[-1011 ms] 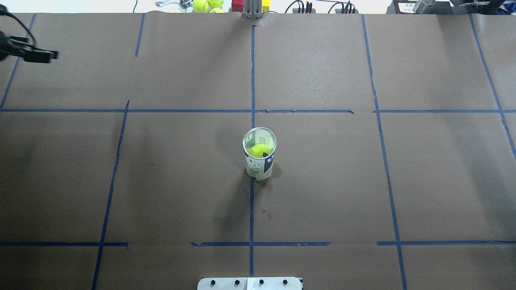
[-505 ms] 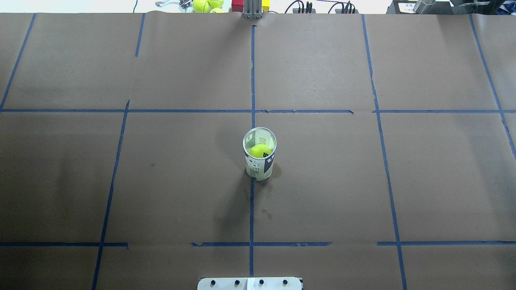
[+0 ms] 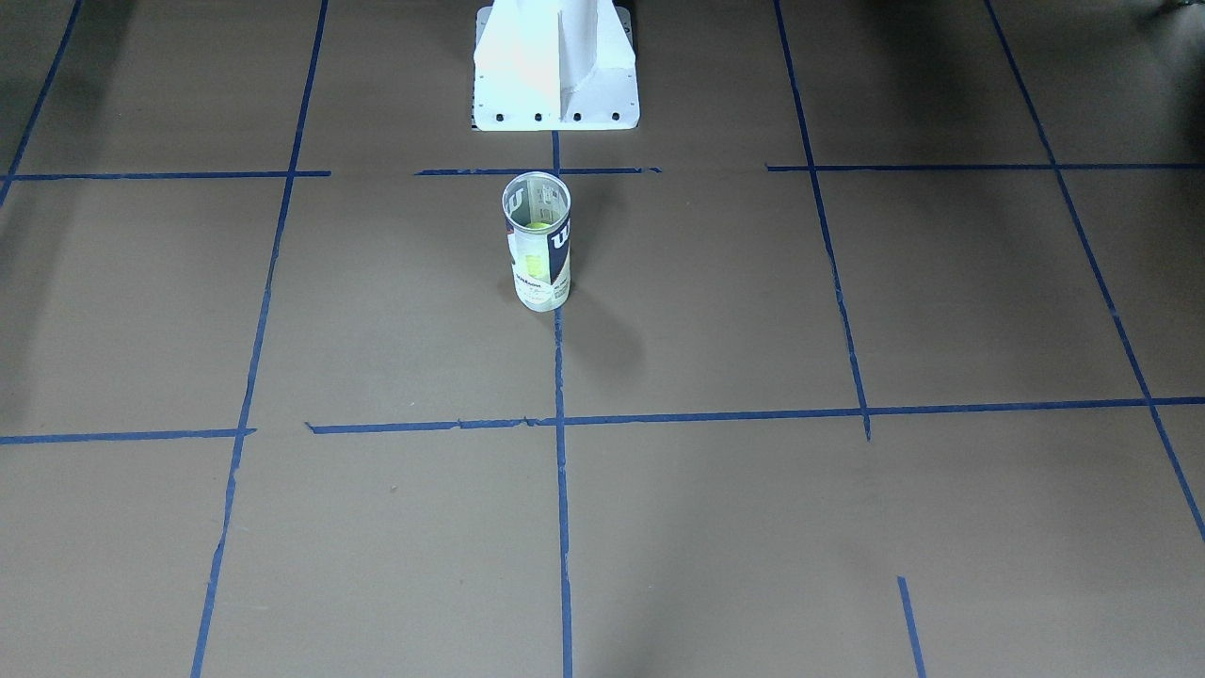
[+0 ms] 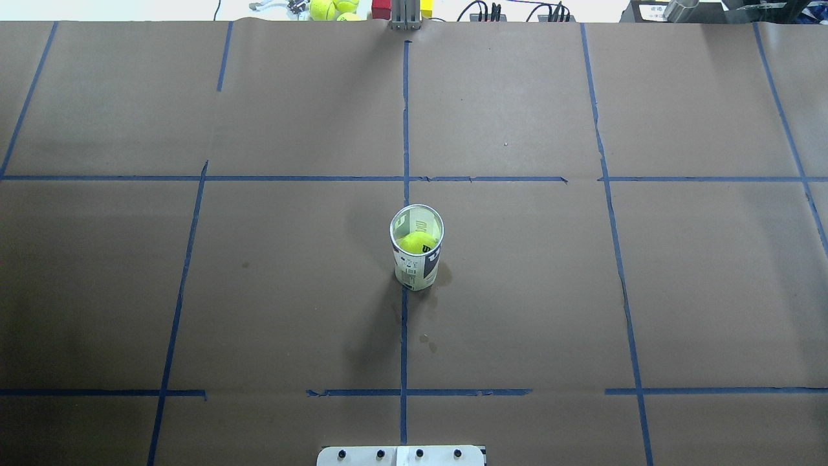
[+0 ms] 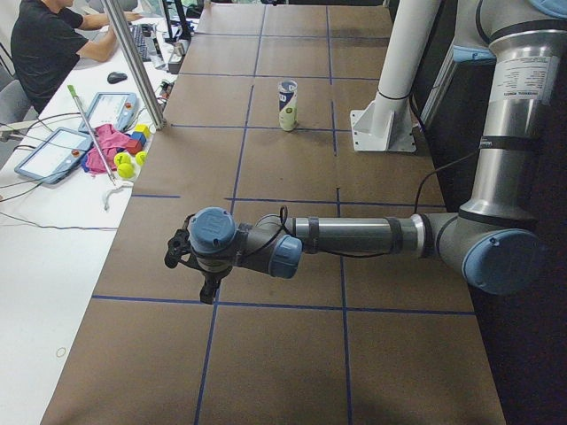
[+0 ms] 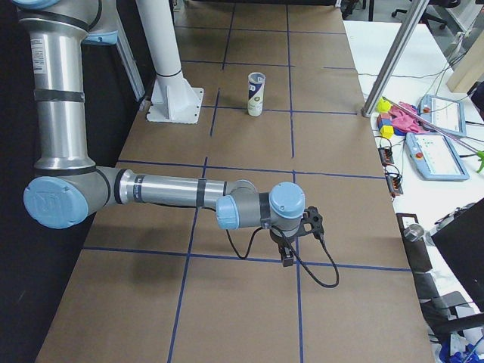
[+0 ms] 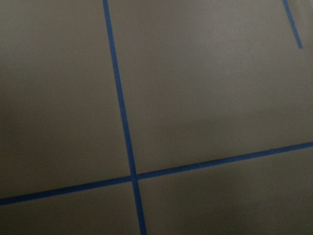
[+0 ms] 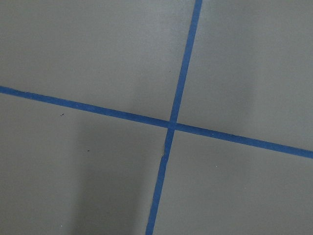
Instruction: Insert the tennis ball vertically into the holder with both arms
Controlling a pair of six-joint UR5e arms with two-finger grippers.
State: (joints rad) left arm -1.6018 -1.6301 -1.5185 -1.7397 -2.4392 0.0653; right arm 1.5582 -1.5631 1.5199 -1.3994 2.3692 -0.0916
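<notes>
The holder (image 4: 417, 262), a clear can with a white-and-navy label, stands upright at the table's middle. The tennis ball (image 4: 418, 243) sits inside it, seen through the open top. Can and ball also show in the front-facing view (image 3: 538, 250), with the ball (image 3: 537, 226) low behind the rim. My left gripper (image 5: 207, 287) hangs over the table's left end, far from the can (image 5: 287, 104). My right gripper (image 6: 287, 255) hangs over the right end, far from the can (image 6: 256, 94). Both are wide open. Both wrist views show only brown paper and blue tape.
The white pedestal base (image 3: 555, 75) stands just behind the can on the robot's side. Spare tennis balls (image 4: 330, 8) and coloured blocks lie past the far edge. An operator (image 5: 44, 44) sits at the side desk with tablets.
My left gripper stood at the overhead view's left edge one second ago and has since drawn out of that view. The can and ball have not moved.
</notes>
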